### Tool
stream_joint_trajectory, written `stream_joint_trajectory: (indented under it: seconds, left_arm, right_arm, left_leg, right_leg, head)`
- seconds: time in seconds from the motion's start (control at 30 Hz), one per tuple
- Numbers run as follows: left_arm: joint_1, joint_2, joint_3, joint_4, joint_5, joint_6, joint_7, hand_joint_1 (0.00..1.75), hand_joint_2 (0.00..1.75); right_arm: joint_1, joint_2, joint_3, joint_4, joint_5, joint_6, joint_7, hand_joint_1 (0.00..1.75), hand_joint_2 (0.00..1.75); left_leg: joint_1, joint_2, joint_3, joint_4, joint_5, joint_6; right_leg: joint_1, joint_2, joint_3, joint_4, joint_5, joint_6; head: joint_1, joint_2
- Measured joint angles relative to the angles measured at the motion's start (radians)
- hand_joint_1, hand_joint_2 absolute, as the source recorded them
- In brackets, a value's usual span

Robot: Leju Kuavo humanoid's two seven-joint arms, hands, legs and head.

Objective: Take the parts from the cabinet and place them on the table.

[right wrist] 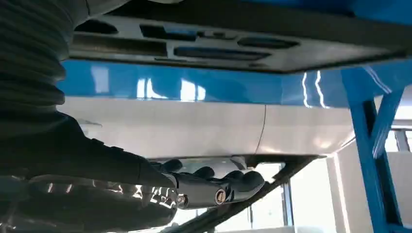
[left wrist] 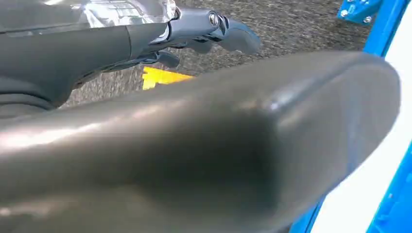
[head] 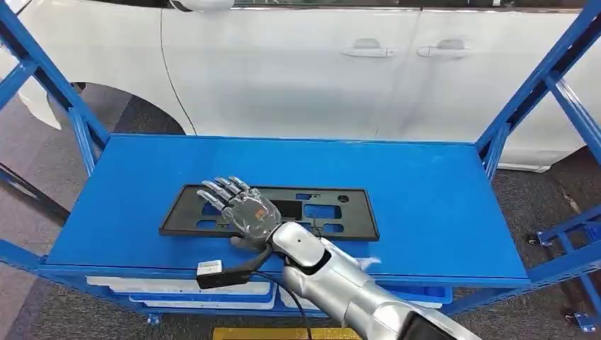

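One black plastic part (head: pixel 283 210), a flat rectangular frame with several cut-out slots, lies on the blue worktop (head: pixel 425 205) slightly left of the frame's centre in the head view, its long side running left to right. The right hand (head: pixel 241 210) reaches in from the lower middle of the frame on its silver arm (head: pixel 340 283) and hovers over or rests on the left half of the part, palm down, fingers stretched out and apart toward the upper left; it grasps nothing, though whether the palm actually touches the part cannot be told. In the right wrist view the same part (right wrist: pixel 228 46) and the glossy blue surface under it (right wrist: pixel 218 87) cross the upper part of the frame, with the hand's dark fingers (right wrist: pixel 233 182) extended near the lower centre.

A white car (head: pixel 298 64) with two door handles fills the upper part of the head view behind the worktop, and blue frame posts (head: pixel 538 85) stand at both sides.

The left hand (left wrist: pixel 214 29) appears at the top of the left wrist view above grey carpet (left wrist: pixel 291 29), holding nothing visible; whether its fingers are spread or curled cannot be told.
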Motion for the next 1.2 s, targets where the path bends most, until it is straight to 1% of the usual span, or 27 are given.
stream_joint_trajectory:
  seconds: [0.03, 0.07, 0.1, 0.13, 0.2, 0.23, 0.3, 0.37, 0.4, 0.43, 0.53, 0.57, 0.6, 0.63, 0.7, 0.73, 0.77, 0.87, 0.9, 0.93, 0.97, 1.03, 1.07, 1.1, 1.13, 1.17, 1.2]
  left_arm:
    - [0.000, 0.000, 0.001, 0.000, -0.003, 0.000, 0.000, 0.00, 0.00]
    - [0.001, 0.000, 0.003, 0.000, -0.004, 0.000, 0.001, 0.00, 0.00]
    - [0.002, 0.000, 0.005, 0.000, -0.006, -0.001, 0.001, 0.00, 0.00]
    - [0.002, 0.000, 0.007, 0.000, -0.006, -0.002, 0.002, 0.00, 0.00]
    - [0.001, 0.000, 0.008, 0.000, -0.006, -0.002, 0.002, 0.00, 0.00]
    - [0.001, 0.000, 0.008, 0.000, -0.007, -0.003, 0.002, 0.00, 0.00]
    - [0.001, 0.001, 0.009, 0.000, -0.007, -0.003, 0.002, 0.00, 0.00]
    - [0.001, 0.001, 0.009, 0.000, -0.009, -0.003, 0.003, 0.00, 0.00]
    - [0.000, 0.002, 0.009, 0.000, -0.009, -0.004, 0.003, 0.00, 0.00]
    - [0.001, 0.002, 0.009, 0.000, -0.011, -0.004, 0.003, 0.00, 0.00]
    - [0.001, 0.006, 0.009, 0.000, -0.015, -0.003, 0.003, 0.00, 0.00]
    - [0.003, 0.007, 0.010, 0.000, -0.017, -0.003, 0.003, 0.00, 0.00]
    - [0.004, 0.007, 0.010, 0.000, -0.018, -0.003, 0.003, 0.00, 0.00]
    - [0.004, 0.007, 0.010, 0.000, -0.018, -0.003, 0.003, 0.00, 0.00]
    - [0.003, 0.008, 0.013, 0.000, -0.021, -0.002, 0.002, 0.00, 0.00]
    - [0.003, 0.008, 0.016, 0.000, -0.022, -0.002, 0.000, 0.00, 0.00]
    - [0.001, 0.008, 0.018, 0.000, -0.023, -0.001, 0.000, 0.00, 0.00]
    - [0.003, 0.008, 0.031, 0.000, -0.028, 0.002, -0.003, 0.00, 0.00]
    - [0.004, 0.007, 0.034, 0.000, -0.032, 0.002, -0.003, 0.00, 0.00]
    - [0.004, 0.007, 0.035, 0.000, -0.035, 0.002, -0.003, 0.00, 0.00]
    - [0.002, 0.007, 0.037, 0.000, -0.037, 0.002, -0.003, 0.00, 0.00]
    - [0.001, 0.007, 0.042, 0.000, -0.045, 0.002, -0.003, 0.00, 0.00]
    - [0.002, 0.007, 0.043, 0.000, -0.048, 0.002, -0.003, 0.00, 0.00]
    - [0.003, 0.007, 0.044, 0.000, -0.053, 0.000, -0.003, 0.00, 0.00]
    - [0.003, 0.007, 0.048, 0.000, -0.055, -0.001, -0.003, 0.00, 0.00]
    - [0.003, 0.007, 0.051, 0.000, -0.058, -0.002, -0.004, 0.00, 0.00]
    - [0.002, 0.007, 0.054, 0.000, -0.060, -0.003, -0.006, 0.00, 0.00]
  right_arm:
    - [0.002, -0.001, 0.000, 0.012, -0.006, 0.004, -0.009, 0.00, 1.75]
    - [0.005, -0.004, -0.002, 0.023, -0.021, 0.014, -0.022, 0.00, 1.75]
    - [0.006, -0.008, -0.005, 0.027, -0.032, 0.022, -0.034, 0.00, 1.75]
    - [0.006, -0.011, -0.009, 0.031, -0.042, 0.030, -0.042, 0.00, 1.75]
    - [0.004, -0.013, -0.021, 0.032, -0.050, 0.036, -0.051, 0.00, 1.75]
    - [0.001, -0.014, -0.023, 0.033, -0.052, 0.037, -0.051, 0.00, 1.75]
    - [0.000, -0.014, -0.025, 0.035, -0.052, 0.041, -0.052, 0.00, 1.75]
    - [0.000, -0.015, -0.029, 0.039, -0.052, 0.045, -0.053, 0.00, 1.75]
    - [0.000, -0.014, -0.030, 0.039, -0.055, 0.046, -0.054, 0.00, 1.75]
    - [-0.001, -0.014, -0.031, 0.039, -0.067, 0.053, -0.062, 0.00, 1.75]
    - [0.000, -0.015, -0.047, 0.039, -0.081, 0.058, -0.069, 0.00, 1.75]
    - [0.000, -0.018, -0.049, 0.037, -0.080, 0.058, -0.070, 0.00, 1.75]
    - [0.002, -0.021, -0.052, 0.032, -0.075, 0.060, -0.069, 0.00, 1.75]
    - [0.002, -0.024, -0.054, 0.024, -0.064, 0.065, -0.067, 0.00, 1.75]
    - [0.001, -0.026, -0.055, 0.012, -0.028, 0.066, -0.043, 0.00, 1.75]
    - [0.000, -0.026, -0.055, 0.010, -0.006, 0.066, -0.029, 0.00, 1.75]
    - [-0.003, -0.029, -0.055, 0.010, 0.018, 0.065, -0.012, 0.00, 1.75]
    - [-0.004, -0.034, -0.057, 0.018, 0.092, 0.051, 0.053, 0.00, 1.75]
    - [-0.008, -0.036, -0.059, 0.024, 0.113, 0.043, 0.075, 0.00, 1.75]
    - [-0.013, -0.038, -0.064, 0.030, 0.125, 0.039, 0.088, 0.00, 1.75]
    - [-0.021, -0.040, -0.069, 0.039, 0.138, 0.039, 0.102, 0.00, 1.75]
    - [-0.031, -0.044, -0.073, 0.066, 0.166, 0.044, 0.134, 0.05, 1.75]
    - [-0.032, -0.047, -0.076, 0.080, 0.181, 0.053, 0.149, 0.51, 1.75]
    - [-0.032, -0.050, -0.078, 0.095, 0.195, 0.060, 0.162, 0.51, 1.75]
    - [-0.035, -0.052, -0.079, 0.108, 0.208, 0.067, 0.172, 0.51, 1.75]
    - [-0.041, -0.052, -0.079, 0.116, 0.217, 0.071, 0.180, 0.51, 1.75]
    - [-0.047, -0.052, -0.079, 0.125, 0.225, 0.075, 0.186, 0.51, 1.75]
  left_leg:
    - [0.000, 0.000, -0.001, 0.000, 0.000, 0.000]
    - [0.000, 0.000, -0.001, 0.001, -0.001, 0.001]
    - [0.000, 0.000, 0.000, 0.001, -0.001, 0.001]
    - [0.000, -0.001, 0.002, 0.002, -0.002, -0.001]
    - [0.000, -0.002, 0.007, 0.002, -0.005, -0.005]
    - [-0.003, -0.002, 0.005, 0.004, -0.007, -0.009]
    - [-0.004, -0.001, 0.002, 0.005, -0.009, -0.020]
    - [-0.003, 0.000, 0.005, 0.001, -0.008, -0.033]
    - [0.000, 0.000, 0.001, 0.007, -0.016, -0.037]
    - [0.000, 0.000, -0.007, 0.037, -0.038, -0.040]
    - [0.002, 0.000, -0.112, 0.262, -0.145, -0.052]
    - [0.003, 0.000, -0.139, 0.316, -0.157, -0.054]
    - [0.004, 0.000, -0.144, 0.321, -0.145, -0.056]
    - [0.005, 0.000, -0.125, 0.277, -0.110, -0.057]
    - [0.007, 0.001, -0.041, 0.101, -0.018, -0.053]
    - [0.007, 0.001, -0.009, 0.027, -0.001, -0.049]
    - [0.000, 0.000, 0.003, 0.009, -0.014, -0.043]
    - [-0.003, -0.002, -0.005, 0.018, -0.013, -0.026]
    - [0.005, -0.002, -0.003, 0.010, -0.008, -0.017]
    - [0.006, -0.001, -0.001, 0.008, -0.006, -0.012]
    - [0.006, 0.000, -0.002, 0.008, -0.006, -0.005]
    - [0.004, 0.000, -0.003, 0.008, -0.006, -0.002]
    - [0.004, 0.000, -0.003, 0.009, -0.007, -0.001]
    - [0.004, 0.000, -0.003, 0.010, -0.007, -0.001]
    - [0.004, -0.001, -0.002, 0.011, -0.008, -0.001]
    - [0.004, -0.001, 0.000, 0.011, -0.009, -0.002]
    - [0.003, -0.002, 0.003, 0.011, -0.010, -0.004]
  right_leg:
    - [-0.001, 0.000, -0.036, 0.072, -0.025, 0.003]
    - [-0.004, 0.000, -0.063, 0.117, -0.030, 0.005]
    - [-0.006, 0.000, -0.060, 0.104, -0.009, 0.005]
    - [-0.006, 0.000, -0.035, 0.044, 0.032, 0.002]
    - [-0.004, -0.001, 0.056, -0.148, 0.125, -0.010]
    - [0.000, -0.002, 0.080, -0.203, 0.126, -0.018]
    - [0.005, -0.001, 0.077, -0.209, 0.127, -0.020]
    - [0.006, 0.000, 0.078, -0.212, 0.129, -0.031]
    - [-0.004, -0.001, 0.086, -0.224, 0.135, -0.038]
    - [-0.003, -0.002, 0.091, -0.228, 0.135, -0.042]
    - [-0.002, -0.004, 0.093, -0.226, 0.132, -0.048]
    - [-0.002, -0.004, 0.092, -0.226, 0.132, -0.048]
    - [-0.002, -0.003, 0.093, -0.224, 0.130, -0.048]
    - [-0.002, -0.002, 0.094, -0.222, 0.128, -0.047]
    - [-0.004, 0.000, 0.098, -0.214, 0.120, -0.040]
    - [-0.003, 0.001, 0.098, -0.211, 0.116, -0.036]
    - [0.005, 0.001, 0.092, -0.205, 0.114, -0.030]
    - [0.002, 0.001, 0.091, -0.208, 0.118, -0.019]
    - [0.005, 0.002, 0.090, -0.205, 0.113, -0.012]
    - [0.000, 0.001, 0.085, -0.188, 0.098, -0.005]
    - [0.000, -0.001, 0.061, -0.137, 0.065, -0.002]
    - [-0.003, -0.001, -0.020, 0.033, -0.012, 0.004]
    - [-0.005, -0.001, -0.054, 0.101, -0.030, 0.005]
    - [-0.005, -0.001, -0.069, 0.124, -0.026, 0.005]
    - [-0.005, -0.001, -0.059, 0.095, 0.003, 0.003]
    - [-0.005, -0.001, -0.028, 0.028, 0.045, 0.000]
    - [-0.005, -0.001, 0.020, -0.072, 0.094, -0.006]
  head:
    - [0.000, 0.000]
    - [0.001, 0.000]
    - [0.000, 0.000]
    - [0.001, 0.000]
    - [0.001, 0.000]
    - [0.000, 0.000]
    - [-0.001, 0.000]
    - [0.001, 0.000]
    - [0.000, 0.000]
    - [-0.001, 0.000]
    - [-0.002, 0.000]
    - [-0.002, 0.000]
    - [-0.002, 0.000]
    - [-0.002, 0.000]
    - [-0.002, 0.000]
    - [-0.002, 0.000]
    - [-0.003, 0.000]
    - [0.000, 0.000]
    - [-0.001, 0.000]
    - [-0.001, 0.000]
    - [0.004, 0.000]
    - [0.004, 0.000]
    - [0.005, 0.000]
    - [0.005, 0.000]
    - [0.005, 0.000]
    - [0.005, 0.000]
    - [0.005, 0.000]
